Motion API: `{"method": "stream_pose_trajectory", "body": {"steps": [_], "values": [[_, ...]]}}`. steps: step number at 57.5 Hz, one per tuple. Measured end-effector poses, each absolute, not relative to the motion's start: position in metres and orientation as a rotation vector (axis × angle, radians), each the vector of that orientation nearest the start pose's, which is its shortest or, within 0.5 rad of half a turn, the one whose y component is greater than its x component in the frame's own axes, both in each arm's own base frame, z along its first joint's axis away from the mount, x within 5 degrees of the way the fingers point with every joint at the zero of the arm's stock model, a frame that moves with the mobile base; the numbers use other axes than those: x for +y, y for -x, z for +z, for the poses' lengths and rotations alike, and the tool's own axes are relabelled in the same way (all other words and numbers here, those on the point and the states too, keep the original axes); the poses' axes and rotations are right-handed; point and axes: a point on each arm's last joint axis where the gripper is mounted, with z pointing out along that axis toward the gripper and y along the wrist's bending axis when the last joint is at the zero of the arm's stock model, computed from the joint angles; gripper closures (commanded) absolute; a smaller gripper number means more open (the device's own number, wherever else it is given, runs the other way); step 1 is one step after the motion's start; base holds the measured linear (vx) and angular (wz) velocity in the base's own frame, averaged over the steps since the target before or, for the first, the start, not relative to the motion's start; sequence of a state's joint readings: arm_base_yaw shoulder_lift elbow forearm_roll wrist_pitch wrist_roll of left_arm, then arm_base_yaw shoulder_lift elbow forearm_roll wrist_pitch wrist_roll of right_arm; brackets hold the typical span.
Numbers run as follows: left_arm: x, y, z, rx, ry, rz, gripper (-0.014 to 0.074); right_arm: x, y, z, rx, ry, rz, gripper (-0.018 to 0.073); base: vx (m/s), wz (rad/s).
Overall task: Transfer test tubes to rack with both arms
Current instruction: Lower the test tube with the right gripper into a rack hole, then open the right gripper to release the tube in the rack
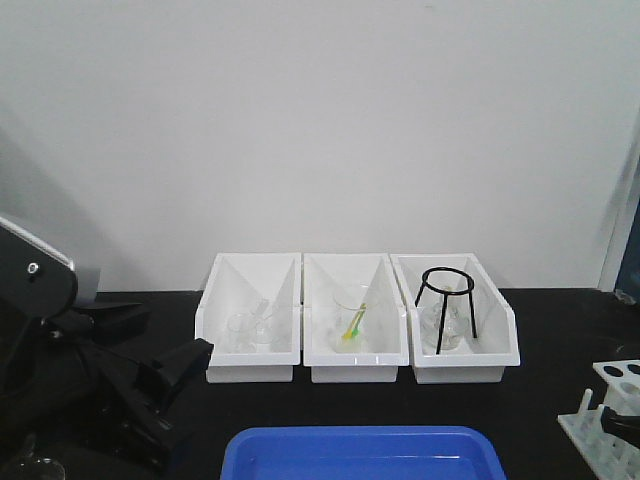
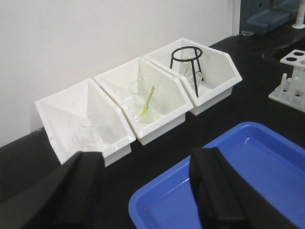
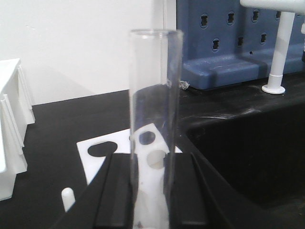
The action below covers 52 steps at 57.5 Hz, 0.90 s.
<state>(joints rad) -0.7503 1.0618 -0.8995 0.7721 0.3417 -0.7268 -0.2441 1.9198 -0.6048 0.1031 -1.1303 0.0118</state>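
Observation:
In the right wrist view, a clear glass test tube (image 3: 155, 95) stands upright with my right gripper (image 3: 151, 193) shut on its lower part. Directly behind and below the tube lies the white rack (image 3: 92, 166), with round holes in its top plate and a peg (image 3: 68, 198) at the left. From the front, the rack (image 1: 612, 385) sits at the table's right edge. My left gripper (image 2: 147, 191) is open and holds nothing, hovering over the black table to the left of the blue tray (image 2: 248, 162). From the front, the left arm (image 1: 150, 390) is at the lower left.
Three white bins (image 1: 250, 362) stand in a row at the back. They hold glassware, a yellow-green dropper (image 1: 353, 325) and a black tripod stand (image 1: 447, 295). The blue tray (image 1: 365, 452) lies at the front centre. A dark sink recess (image 3: 248, 152) lies right of the rack.

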Motion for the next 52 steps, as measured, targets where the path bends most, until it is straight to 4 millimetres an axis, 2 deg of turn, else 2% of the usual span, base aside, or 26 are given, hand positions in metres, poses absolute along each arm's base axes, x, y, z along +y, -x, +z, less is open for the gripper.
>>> {"method": "stream_pose_trajectory", "body": {"steps": [8,23,31,45,52], "values": [[-0.142,-0.184,0.363,1.812,-0.557,-0.278,0.0097,-0.087,-0.316,0.137,1.644,-0.320,-0.220,0.0444,0.00,0.00],[-0.142,-0.184,0.363,1.812,-0.557,-0.278,0.0097,-0.088,-0.316,0.137,1.641,-0.320,-0.220,0.0207,0.00,0.00],[-0.142,-0.184,0.363,1.813,-0.556,-0.278,0.0097,-0.087,-0.317,0.138,1.623,-0.311,-0.217,0.0112,0.00,0.00],[-0.142,-0.184,0.363,1.821,-0.553,-0.269,0.0097,-0.086,-0.317,0.140,1.622,-0.299,-0.212,0.0081,0.00,0.00],[-0.142,-0.184,0.363,1.821,-0.553,-0.269,0.0097,-0.086,-0.316,0.154,1.592,-0.299,-0.212,0.0081,0.00,0.00]]}}
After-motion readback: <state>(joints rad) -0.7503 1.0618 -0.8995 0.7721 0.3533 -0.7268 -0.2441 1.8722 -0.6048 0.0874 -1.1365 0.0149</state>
